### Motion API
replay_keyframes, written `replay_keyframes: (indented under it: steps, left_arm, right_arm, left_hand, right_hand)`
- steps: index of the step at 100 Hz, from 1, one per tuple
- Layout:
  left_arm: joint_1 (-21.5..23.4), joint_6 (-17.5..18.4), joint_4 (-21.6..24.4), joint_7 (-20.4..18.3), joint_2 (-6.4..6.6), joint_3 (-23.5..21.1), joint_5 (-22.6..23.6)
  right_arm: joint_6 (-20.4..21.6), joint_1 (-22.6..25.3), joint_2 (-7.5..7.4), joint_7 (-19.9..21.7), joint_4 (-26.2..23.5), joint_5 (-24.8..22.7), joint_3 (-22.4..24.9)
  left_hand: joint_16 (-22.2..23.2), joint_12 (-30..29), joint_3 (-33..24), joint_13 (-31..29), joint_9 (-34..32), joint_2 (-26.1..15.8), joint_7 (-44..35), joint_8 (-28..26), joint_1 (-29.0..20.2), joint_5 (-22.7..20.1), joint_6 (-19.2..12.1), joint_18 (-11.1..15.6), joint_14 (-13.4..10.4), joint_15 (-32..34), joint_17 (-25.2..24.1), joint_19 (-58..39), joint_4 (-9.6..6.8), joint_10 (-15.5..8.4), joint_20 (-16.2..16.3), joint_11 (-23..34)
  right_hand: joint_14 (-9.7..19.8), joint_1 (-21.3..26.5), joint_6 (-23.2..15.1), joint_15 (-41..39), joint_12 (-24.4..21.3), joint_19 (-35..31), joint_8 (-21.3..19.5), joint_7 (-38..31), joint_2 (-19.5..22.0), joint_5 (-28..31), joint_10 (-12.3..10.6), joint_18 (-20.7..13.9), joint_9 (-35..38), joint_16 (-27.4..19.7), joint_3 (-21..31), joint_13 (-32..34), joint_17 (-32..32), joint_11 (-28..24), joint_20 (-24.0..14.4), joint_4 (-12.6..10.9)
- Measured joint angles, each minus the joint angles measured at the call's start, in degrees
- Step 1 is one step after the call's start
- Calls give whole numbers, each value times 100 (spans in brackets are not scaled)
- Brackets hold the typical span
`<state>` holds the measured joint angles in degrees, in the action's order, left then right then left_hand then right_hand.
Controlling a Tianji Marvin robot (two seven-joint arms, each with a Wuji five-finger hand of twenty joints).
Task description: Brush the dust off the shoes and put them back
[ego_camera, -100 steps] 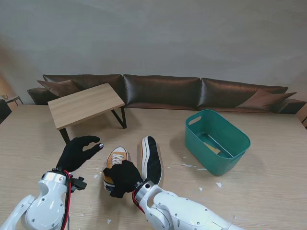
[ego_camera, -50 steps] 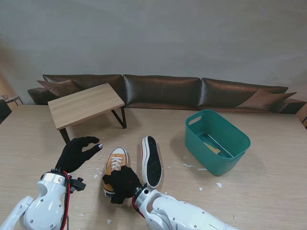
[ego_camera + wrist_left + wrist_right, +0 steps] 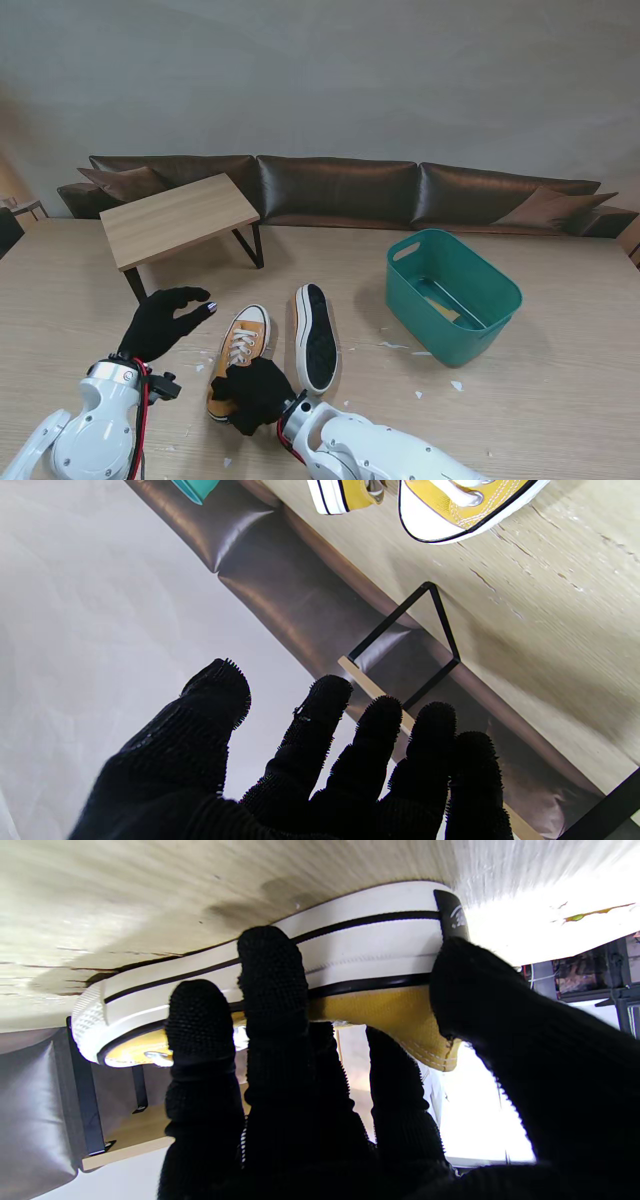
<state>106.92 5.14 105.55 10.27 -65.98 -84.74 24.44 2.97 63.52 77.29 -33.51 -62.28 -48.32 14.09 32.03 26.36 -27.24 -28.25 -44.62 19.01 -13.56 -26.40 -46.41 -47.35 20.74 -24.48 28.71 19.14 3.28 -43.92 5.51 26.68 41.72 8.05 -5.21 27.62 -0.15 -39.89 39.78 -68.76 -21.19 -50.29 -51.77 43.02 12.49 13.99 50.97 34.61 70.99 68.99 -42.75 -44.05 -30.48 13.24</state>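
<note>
A yellow canvas shoe (image 3: 240, 342) with white laces stands upright on the table, toe pointing away from me. My right hand (image 3: 256, 394), in a black bristly glove, is shut on its heel. The right wrist view has the fingers (image 3: 272, 975) wrapped over the white rubber sole (image 3: 360, 942) and the thumb at the heel. The second shoe (image 3: 315, 335) lies on its side just to the right, black sole showing. To the left of the shoes my left hand (image 3: 164, 321) hovers open, its gloved fingers (image 3: 320, 720) spread and holding nothing.
A green plastic basket (image 3: 500, 300) stands to the right, farther from me. At the far left is a small wooden table (image 3: 178, 218) with black legs. A brown sofa (image 3: 340, 190) runs along the wall. White specks dot the tabletop near the shoes.
My right hand has turned the yellow shoe a little, swinging its heel nearer to me and left, away from the second shoe. The left hand has barely moved.
</note>
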Motion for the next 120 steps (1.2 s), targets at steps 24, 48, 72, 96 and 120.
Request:
replay_keyframes:
  steps: [24, 48, 72, 96, 120]
  left_arm:
    - [-3, -3, -6, -28, 3, 13, -13]
    - [-38, 76, -50, 0, 1, 35, -32]
    - [-21, 183, -49, 78, -3, 7, -9]
    - [-80, 316, -104, 138, -6, 23, -10]
    - [-105, 321, -121, 148, -8, 40, -20]
  right_arm:
    - [71, 122, -87, -87, -151, -68, 169]
    - [-37, 306, -241, -330, -609, -279, 389]
    - [-72, 416, -356, -124, -1071, -205, 819]
    - [82, 568, -541, 179, -1550, -106, 1224]
    - [294, 945, -810, 794, -2305, -121, 1860]
  left_hand:
    - [0, 0, 2, 0, 0, 0, 1, -1, 0, -1, 0, 0, 1, 0, -1, -2, 0, 0, 0, 0]
    - [0, 1, 7, -1, 0, 0, 1, -1, 0, -1, 0, -2, 1, 25, -2, -54, 0, 0, 0, 0]
    - [1, 1, 7, -1, 0, 0, 1, -1, 0, -1, 0, -3, 2, 26, -2, -55, 0, 1, 0, 0]
    - [1, 1, 7, -1, 0, 0, 1, -1, 0, -3, 0, -3, 2, 26, -3, -55, 0, 1, 0, 0]
    - [1, 1, 7, -1, 0, 0, 1, -1, 0, -4, 0, -4, 3, 26, -6, -55, 0, 1, -3, 0]
  right_hand:
    - [-20, -284, -85, 356, -586, 268, -228, 297, 137, -301, -380, 22, 20, -177, 82, -326, 0, 181, 132, -272]
    - [-49, -800, -93, 512, -788, 374, -263, 351, 425, -361, -607, 90, -110, -267, -101, -451, 0, 389, 157, -274]
    - [-184, -931, -141, 654, -864, 484, -264, 423, 561, -361, -608, 189, -310, -339, -335, -699, 0, 462, 253, -330]
    - [-251, -997, -217, 804, -881, 531, -269, 510, 710, -427, -643, 244, -382, -447, -469, -801, 0, 480, 278, -330]
    - [-378, -1195, -309, 1087, -948, 678, -269, 711, 920, -603, -724, 303, -530, -543, -611, -1131, 3, 747, 278, -395]
